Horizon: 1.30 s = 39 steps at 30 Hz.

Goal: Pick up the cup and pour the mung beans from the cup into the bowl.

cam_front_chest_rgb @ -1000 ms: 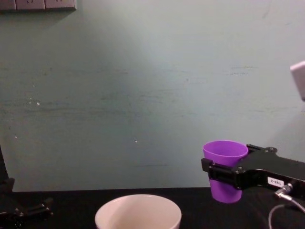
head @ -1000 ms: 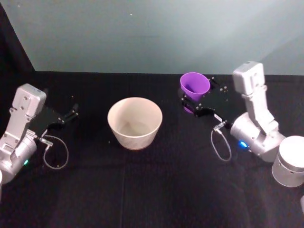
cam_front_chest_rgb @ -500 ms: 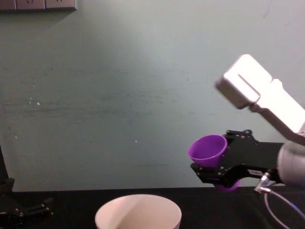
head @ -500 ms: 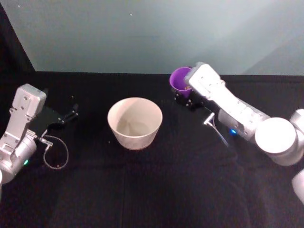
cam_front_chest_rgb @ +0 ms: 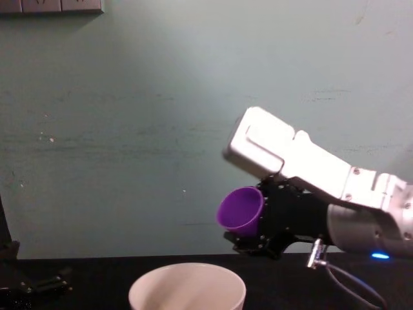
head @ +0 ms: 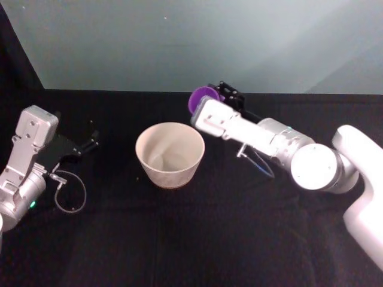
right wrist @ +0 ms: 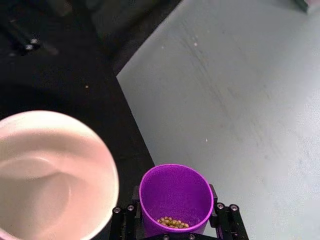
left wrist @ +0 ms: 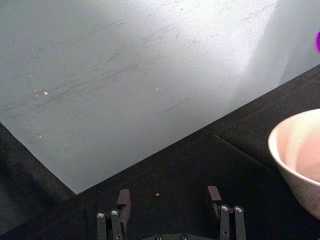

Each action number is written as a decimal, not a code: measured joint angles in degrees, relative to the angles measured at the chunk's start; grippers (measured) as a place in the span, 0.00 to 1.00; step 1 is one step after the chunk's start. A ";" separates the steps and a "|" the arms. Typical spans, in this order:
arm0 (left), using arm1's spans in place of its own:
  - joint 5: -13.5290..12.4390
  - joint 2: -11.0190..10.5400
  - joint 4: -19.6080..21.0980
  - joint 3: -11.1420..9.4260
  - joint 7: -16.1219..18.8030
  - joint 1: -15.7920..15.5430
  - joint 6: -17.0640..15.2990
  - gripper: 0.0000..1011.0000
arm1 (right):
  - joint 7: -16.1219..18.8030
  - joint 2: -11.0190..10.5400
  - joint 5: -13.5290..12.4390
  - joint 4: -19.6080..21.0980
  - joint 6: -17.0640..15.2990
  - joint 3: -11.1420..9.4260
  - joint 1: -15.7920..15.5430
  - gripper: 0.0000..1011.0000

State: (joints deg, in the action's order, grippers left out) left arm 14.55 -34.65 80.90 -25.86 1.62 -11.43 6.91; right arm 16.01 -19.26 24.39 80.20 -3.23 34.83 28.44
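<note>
Across the black table (head: 179, 239), I have my right arm reaching in from the right with its wrist rolled over. The bowl (head: 170, 167) sits mid-table, looking empty. My left gripper (left wrist: 168, 197) is parked at the table's left, fingers spread on nothing. My right gripper (cam_front_chest_rgb: 257, 226) clamps the cup (cam_front_chest_rgb: 240, 210) by its sides, raised near the bowl's far right rim and tipped mouth-first toward it so that, I judge, the beans (right wrist: 172, 221) pooled inside will fall in.

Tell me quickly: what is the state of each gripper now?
Left gripper: open, holding nothing.
Right gripper: shut on the cup, which tilts toward the bowl.
</note>
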 joint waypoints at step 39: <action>0.00 0.00 0.00 0.00 0.00 0.00 0.00 0.99 | -1.87 1.40 29.37 -2.71 0.03 11.54 4.61 0.73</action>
State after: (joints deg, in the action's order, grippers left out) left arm 14.55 -34.65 80.90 -25.86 1.62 -11.43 6.91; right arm 14.14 -17.86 53.76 77.49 -3.20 46.38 33.05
